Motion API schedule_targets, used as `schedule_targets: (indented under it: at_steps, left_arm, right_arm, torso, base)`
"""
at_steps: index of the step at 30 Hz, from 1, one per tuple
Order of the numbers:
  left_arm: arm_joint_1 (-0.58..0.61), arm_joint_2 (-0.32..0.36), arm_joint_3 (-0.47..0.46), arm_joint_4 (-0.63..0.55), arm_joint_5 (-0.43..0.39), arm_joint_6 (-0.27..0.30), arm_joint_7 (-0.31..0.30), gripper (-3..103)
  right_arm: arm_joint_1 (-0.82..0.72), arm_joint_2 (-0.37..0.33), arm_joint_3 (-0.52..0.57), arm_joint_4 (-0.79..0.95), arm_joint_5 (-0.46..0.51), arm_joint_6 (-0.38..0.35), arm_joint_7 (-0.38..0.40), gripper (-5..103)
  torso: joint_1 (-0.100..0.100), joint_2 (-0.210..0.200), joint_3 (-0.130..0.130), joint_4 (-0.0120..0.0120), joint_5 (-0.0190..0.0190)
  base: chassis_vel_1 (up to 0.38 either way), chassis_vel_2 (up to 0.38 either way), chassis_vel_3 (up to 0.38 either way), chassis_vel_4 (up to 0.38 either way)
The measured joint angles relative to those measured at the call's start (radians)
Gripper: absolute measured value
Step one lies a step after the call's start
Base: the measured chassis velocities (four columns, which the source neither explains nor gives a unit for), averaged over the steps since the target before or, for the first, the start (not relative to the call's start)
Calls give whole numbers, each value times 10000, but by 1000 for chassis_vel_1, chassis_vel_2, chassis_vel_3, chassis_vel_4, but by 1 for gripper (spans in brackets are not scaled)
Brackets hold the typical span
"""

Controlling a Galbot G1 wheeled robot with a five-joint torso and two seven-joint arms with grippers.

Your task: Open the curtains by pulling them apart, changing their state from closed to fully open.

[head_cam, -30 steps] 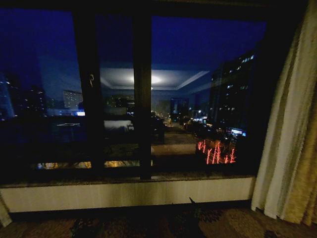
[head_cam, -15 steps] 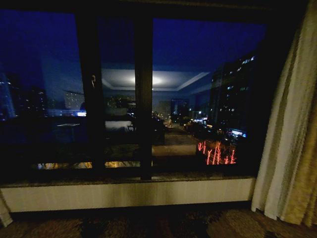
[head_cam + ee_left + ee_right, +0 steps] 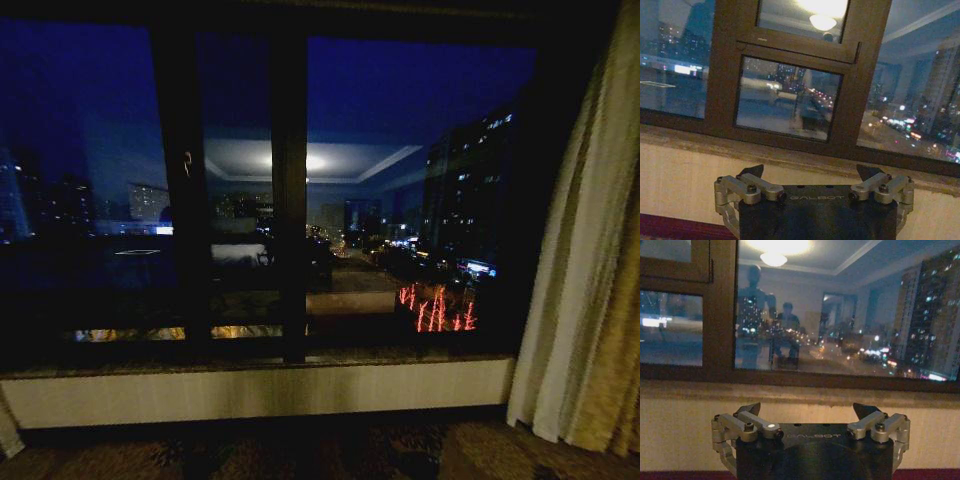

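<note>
Curtains [image 3: 585, 270] gathered at 3 o'clock of the head view, a sliver [image 3: 8, 430] at 8 o'clock; dark window [image 3: 290, 190] bare between. Left gripper [image 3: 810, 175] facing the sill [image 3: 790, 157], jaws spread, holding nothing. Right gripper [image 3: 807, 412] likewise before the wall below the window, jaws spread, empty.

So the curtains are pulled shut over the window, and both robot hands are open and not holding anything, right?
Not quite. In the head view the curtains are pulled aside to the edge, and the window is uncovered. The rest holds: the left gripper and the right gripper are open and empty.
</note>
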Motion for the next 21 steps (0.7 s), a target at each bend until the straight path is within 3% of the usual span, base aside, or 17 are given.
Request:
schedule_targets:
  at_steps: [12,16,18,19,21]
  left_arm:
    - [399,-92,-202,-324,82,-531,332,100]
    - [404,40,-389,-1364,-4,70,175,100]
    - [452,109,-447,-2174,-37,724,-164,100]
    - [452,109,-447,-2174,-37,724,-164,100]
    - [689,-45,-402,-3108,-44,1464,-697,100]
  right_arm:
    - [126,0,20,476,227,-88,-91,100]
    - [73,0,231,1250,487,-216,-192,100]
    - [51,0,262,1713,557,-379,-257,100]
    - [51,0,262,1713,557,-379,-257,100]
    - [-129,-1,109,2577,642,-985,-258,100]
  torso:
    - [0,0,0,1,-3]
    - [-1,1,-1,-1,-4]
    - [0,0,-1,0,0]
    - [0,0,-1,0,0]
    - [0,0,-1,0,-2]
  base:
    - [0,0,0,0]
    - [0,0,0,0]
    - [0,0,0,0]
    - [0,0,0,0]
    - [0,0,0,0]
